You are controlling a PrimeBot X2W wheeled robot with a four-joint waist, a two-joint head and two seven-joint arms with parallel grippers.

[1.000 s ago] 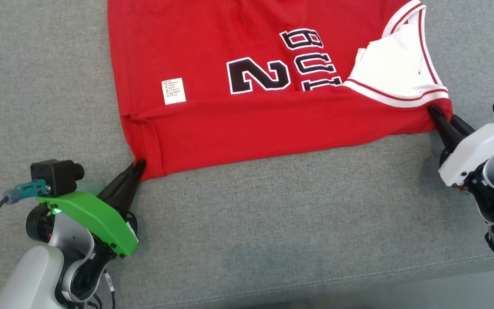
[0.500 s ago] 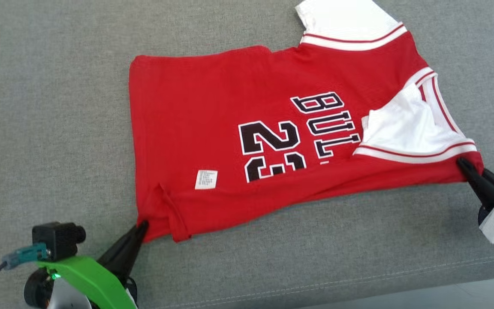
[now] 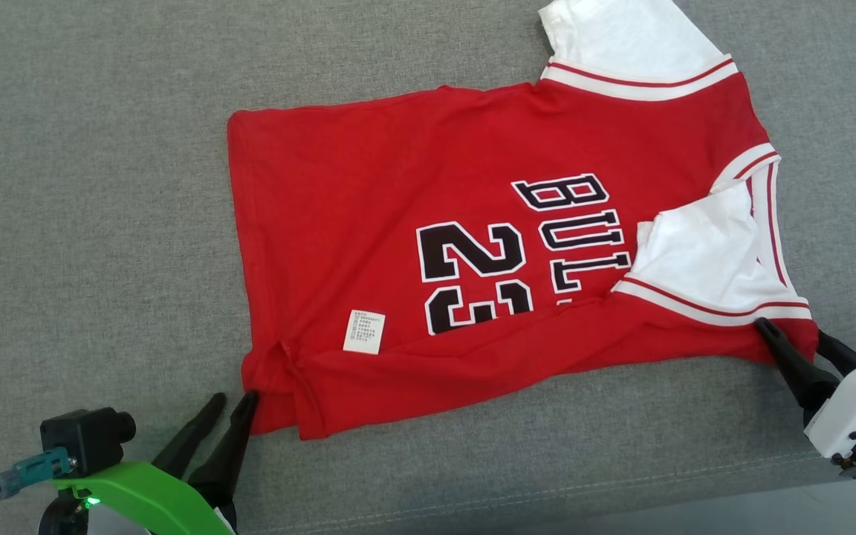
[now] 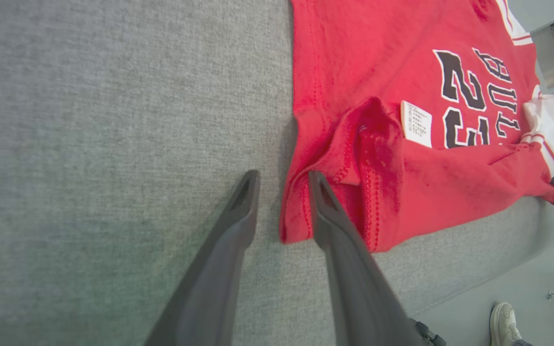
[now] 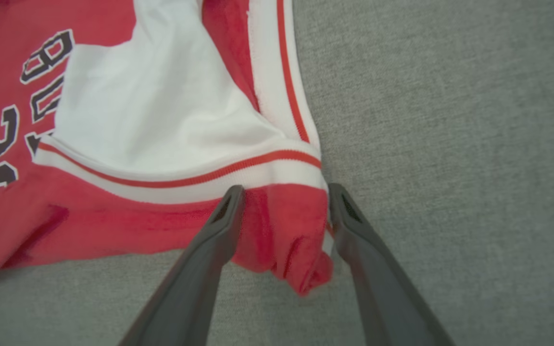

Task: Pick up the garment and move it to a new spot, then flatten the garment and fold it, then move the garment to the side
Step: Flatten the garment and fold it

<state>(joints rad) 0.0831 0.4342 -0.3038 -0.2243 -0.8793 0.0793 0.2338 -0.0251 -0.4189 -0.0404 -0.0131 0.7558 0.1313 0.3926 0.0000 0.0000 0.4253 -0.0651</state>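
Release after the flattening pull. The red jersey (image 3: 398,223) lies spread on the grey cushion (image 3: 86,186), hem to the left, collar to the right, its near edge turned over so the care label (image 3: 364,331) shows. About a second ago both pincers were pinched on the near corners; now the left gripper (image 3: 231,401) stands parted astride the hem corner (image 4: 296,226), and the right gripper (image 3: 793,332) stands wide around the slack shoulder corner (image 5: 282,230). The cloth appears set down, so folding probably comes next.
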